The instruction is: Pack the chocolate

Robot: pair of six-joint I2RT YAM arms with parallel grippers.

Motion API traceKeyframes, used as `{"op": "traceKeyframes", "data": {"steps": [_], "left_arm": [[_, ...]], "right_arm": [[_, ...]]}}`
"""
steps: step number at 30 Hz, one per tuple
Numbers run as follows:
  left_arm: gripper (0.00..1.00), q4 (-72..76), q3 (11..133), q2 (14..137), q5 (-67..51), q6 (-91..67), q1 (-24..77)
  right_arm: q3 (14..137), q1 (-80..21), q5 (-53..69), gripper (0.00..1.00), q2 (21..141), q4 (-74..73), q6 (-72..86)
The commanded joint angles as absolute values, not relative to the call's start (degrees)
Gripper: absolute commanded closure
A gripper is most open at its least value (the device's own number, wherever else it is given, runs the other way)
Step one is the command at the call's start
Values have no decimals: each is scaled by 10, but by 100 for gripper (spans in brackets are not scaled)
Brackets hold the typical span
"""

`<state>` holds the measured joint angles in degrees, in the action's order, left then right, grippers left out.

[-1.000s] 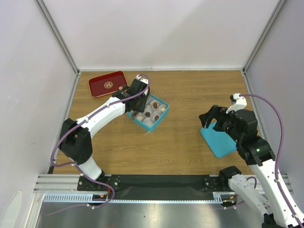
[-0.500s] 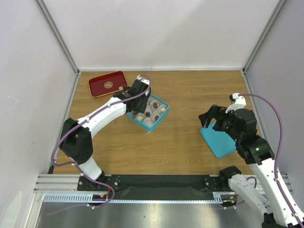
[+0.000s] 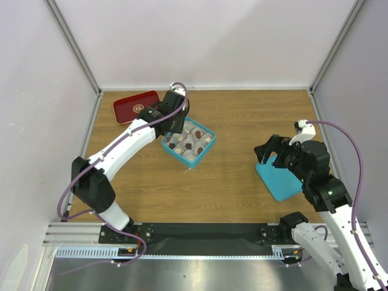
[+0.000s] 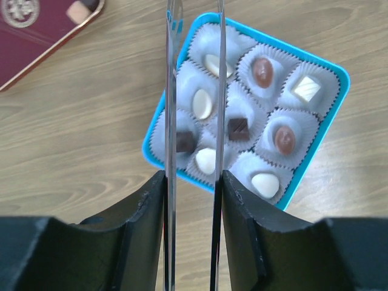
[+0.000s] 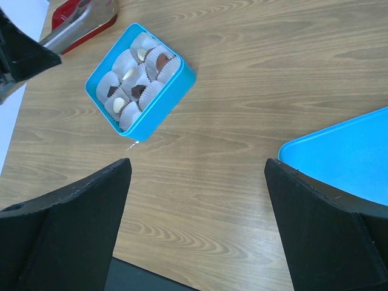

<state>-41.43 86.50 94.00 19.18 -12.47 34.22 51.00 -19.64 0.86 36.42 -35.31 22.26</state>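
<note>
The teal box [image 4: 330,73] holds white paper cups with several pieces of chocolate [image 4: 262,71], brown, dark and white. One tan piece [image 4: 77,10] lies on the red tray [image 4: 36,42]. My left gripper [image 4: 193,176] is shut on metal tongs [image 4: 170,91], whose two blades stand slightly apart over the box's left side. Their tips run out of the left wrist view, and I see nothing between the blades. From above, the left gripper [image 3: 173,115] hovers between the tray [image 3: 136,106] and the box [image 3: 189,142]. My right gripper [image 5: 197,163] is open and holds nothing.
The teal lid [image 3: 279,179] lies flat at the right, just under my right gripper [image 3: 267,151]; it is the lid [image 5: 345,151] in the right wrist view. White walls with metal posts close in the table on three sides.
My left arm has moved up. The tongs have spread a little. The right arm has not moved.
</note>
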Motion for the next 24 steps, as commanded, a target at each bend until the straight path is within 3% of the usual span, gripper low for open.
{"op": "traceKeyframes", "data": {"steps": [1, 14, 24], "left_arm": [[55, -449, 875, 880, 224, -129, 330], [50, -427, 611, 687, 191, -188, 128], [49, -346, 530, 664, 137, -189, 113]], "right_arm": [[532, -195, 25, 1, 352, -345, 221], [556, -194, 76, 0, 316, -366, 220], [555, -194, 108, 0, 280, -374, 236]]}}
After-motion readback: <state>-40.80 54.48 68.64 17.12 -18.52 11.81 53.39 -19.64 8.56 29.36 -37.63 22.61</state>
